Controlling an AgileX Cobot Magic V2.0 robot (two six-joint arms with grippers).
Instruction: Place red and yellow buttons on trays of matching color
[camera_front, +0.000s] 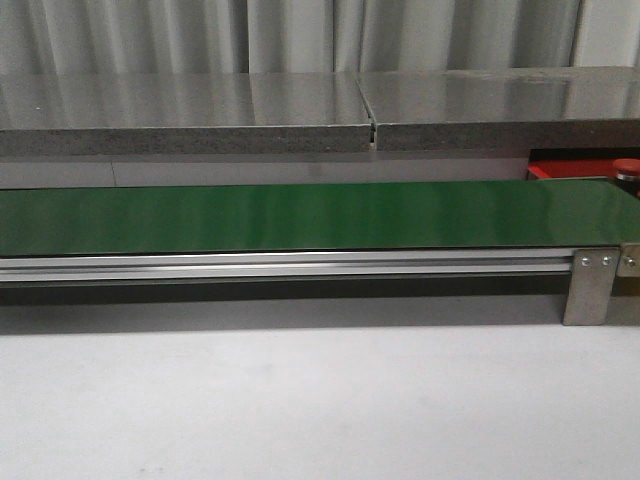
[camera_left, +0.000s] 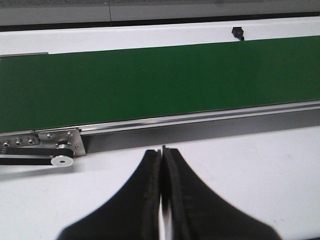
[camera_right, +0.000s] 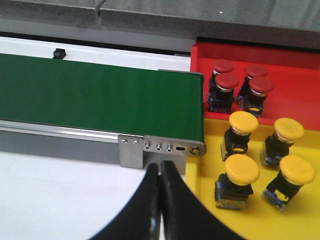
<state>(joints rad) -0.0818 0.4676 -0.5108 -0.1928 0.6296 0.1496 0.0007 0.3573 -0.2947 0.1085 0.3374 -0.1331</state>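
— While the green belt (camera_front: 300, 215) runs bare across my front view, where do the buttons sit?

— All off its right-hand end. On my right wrist camera I count four red buttons (camera_right: 223, 66) (camera_right: 256, 71) (camera_right: 226, 82) (camera_right: 261, 86) clustered together in the red tray (camera_right: 290, 75), close to the corner nearest the belt. Just beside it lies the yellow tray (camera_right: 260, 220), which carries four yellow buttons (camera_right: 243, 122) (camera_right: 289, 129) (camera_right: 241, 169) (camera_right: 297, 170), spaced apart in two rows. Every button stands on a dark base; the one yellow at the outer near corner leans a little.

— And from the front?

— Only a strip of the red tray (camera_front: 560, 170) shows past the belt's far right end, with one red cap (camera_front: 627, 166) at the picture's edge.

— Jaws?

— The right gripper (camera_right: 160, 172) has its jaws pressed together with nothing between them, hovering over the white tabletop (camera_right: 50, 190) just short of the belt's metal end bracket (camera_right: 162, 147). The left gripper (camera_left: 162, 157) is likewise closed and empty, above the tabletop (camera_left: 260, 170) on the near side of the belt, near the pulley (camera_left: 61, 160) at its end.

— Anything else?

— A small black block (camera_left: 237, 33) sits on the white surface beyond the belt.
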